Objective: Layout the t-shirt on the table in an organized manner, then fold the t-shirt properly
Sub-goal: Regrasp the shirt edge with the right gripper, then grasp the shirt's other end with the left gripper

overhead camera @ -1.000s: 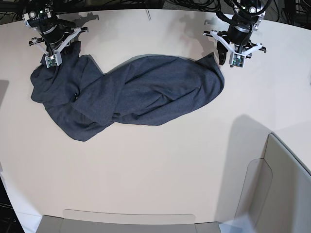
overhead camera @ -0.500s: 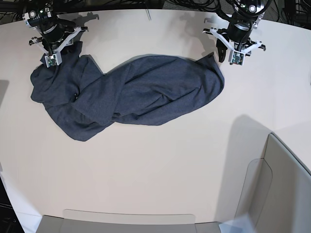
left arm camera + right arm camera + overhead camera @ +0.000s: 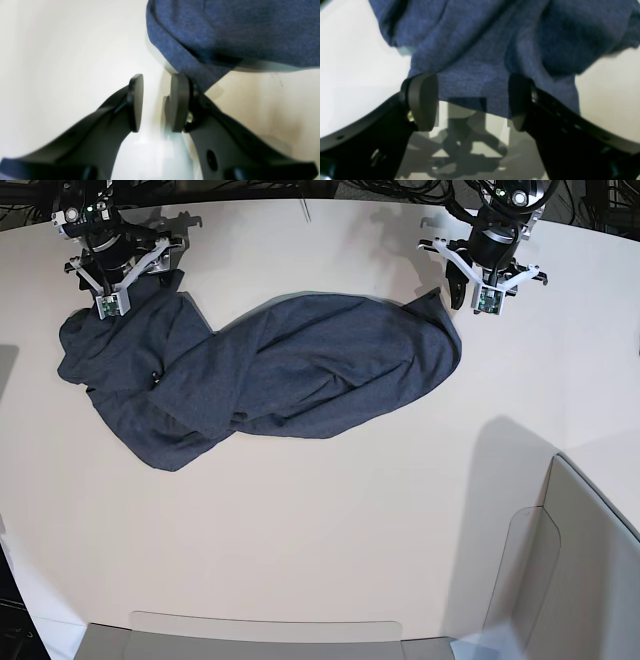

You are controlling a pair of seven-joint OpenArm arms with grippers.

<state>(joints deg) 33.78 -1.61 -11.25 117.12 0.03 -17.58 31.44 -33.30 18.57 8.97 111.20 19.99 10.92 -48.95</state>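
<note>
The dark navy t-shirt (image 3: 270, 365) lies bunched and twisted across the far half of the off-white table (image 3: 300, 530). My right gripper (image 3: 471, 102) is over the shirt's left end (image 3: 480, 50). It is open, and the fabric's edge lies loose between its wide-spread pads (image 3: 422, 100). In the base view this gripper (image 3: 112, 285) sits at the far left. My left gripper (image 3: 157, 102) hovers at the shirt's right corner (image 3: 225, 32), open by a narrow gap with nothing in it. That corner lies below the pads. In the base view it (image 3: 483, 285) is at the far right.
A grey-beige bin wall (image 3: 590, 560) rises at the near right corner. A low translucent rim (image 3: 260, 630) runs along the table's near edge. Cables hang behind both arms at the far edge.
My right gripper has opened and let go of the shirt's left end, which has shifted slightly. The left arm drew back a little toward the far edge, then held still.
</note>
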